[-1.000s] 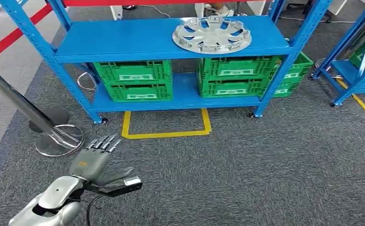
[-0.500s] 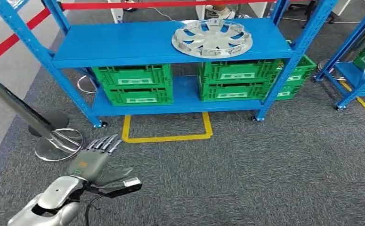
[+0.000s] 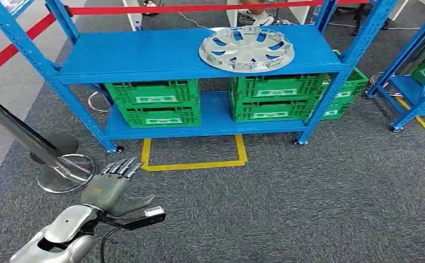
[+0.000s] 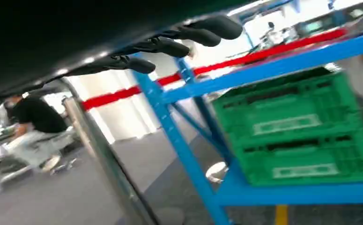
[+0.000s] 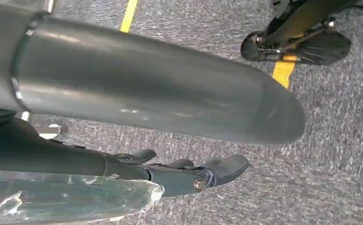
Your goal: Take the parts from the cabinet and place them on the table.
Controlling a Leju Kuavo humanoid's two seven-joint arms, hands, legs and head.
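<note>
Grey carpet before blue cabinet point(image 3: 144, 55): silver wheel cover point(image 3: 247, 48) at one o'clock, likely light, rigid, best gripped by rim; left hand point(image 3: 108, 186) empty, fingers apart; right hand point(image 5: 184, 173) unclear.

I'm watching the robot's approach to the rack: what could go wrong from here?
The tilted stanchion pole stands close beside the left hand, so a forward swing might clip it. The hubcap lies at the shelf's front edge, slightly overhanging; a clumsy one-handed reach could tip it off. The blue upright beside it may obstruct the arm.
</note>
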